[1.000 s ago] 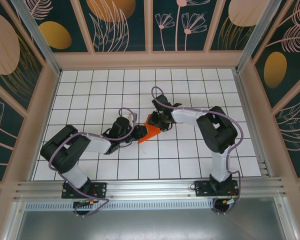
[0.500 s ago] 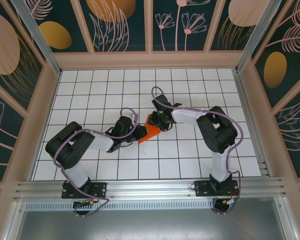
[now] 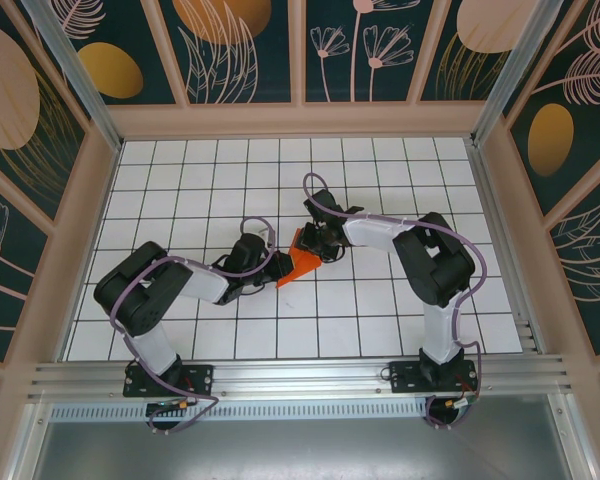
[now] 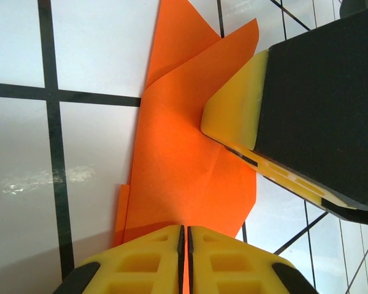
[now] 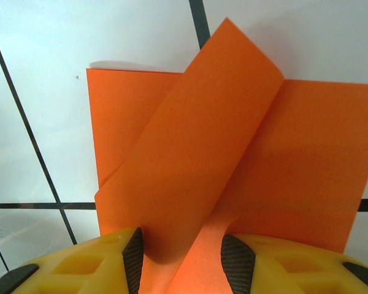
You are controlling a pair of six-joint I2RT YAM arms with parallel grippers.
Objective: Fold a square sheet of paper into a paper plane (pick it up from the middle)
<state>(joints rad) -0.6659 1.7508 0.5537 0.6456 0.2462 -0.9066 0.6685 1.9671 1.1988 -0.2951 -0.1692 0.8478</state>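
Overhead view: thin, bright orange paper sheet [image 3: 302, 262], part-folded into a rough wedge, lies on the white gridded table [image 3: 180, 180] just left of frame centre. Both arms meet at it. Left pincer [image 3: 277, 268] is at the wedge's lower-left tip, right pincer [image 3: 318, 245] at its upper-right edge.

Left wrist view: orange paper sheet [image 4: 178, 153] runs from top centre down to the bottom edge, several layers overlapping, creases visible. Left pincer [image 4: 184, 229], yellow fingers, at bottom centre: jaws together, a sliver of orange showing in the slit between them, so over the sheet, not clamped on it. The yellow-and-black finger [image 4: 233, 116] of the right pincer comes in from the upper right, its tip resting on the paper.

Right wrist view: orange paper sheet [image 5: 282, 165] lies flat across mid-frame on the white table [image 5: 43, 135]. One flap [image 5: 196, 159] lifts off it in a loose curl from the top centre down to the bottom edge. Right pincer [image 5: 184, 245] at bottom centre: jaws apart, black pads [image 5: 133, 257] standing either side of the curled flap, which passes down between them.
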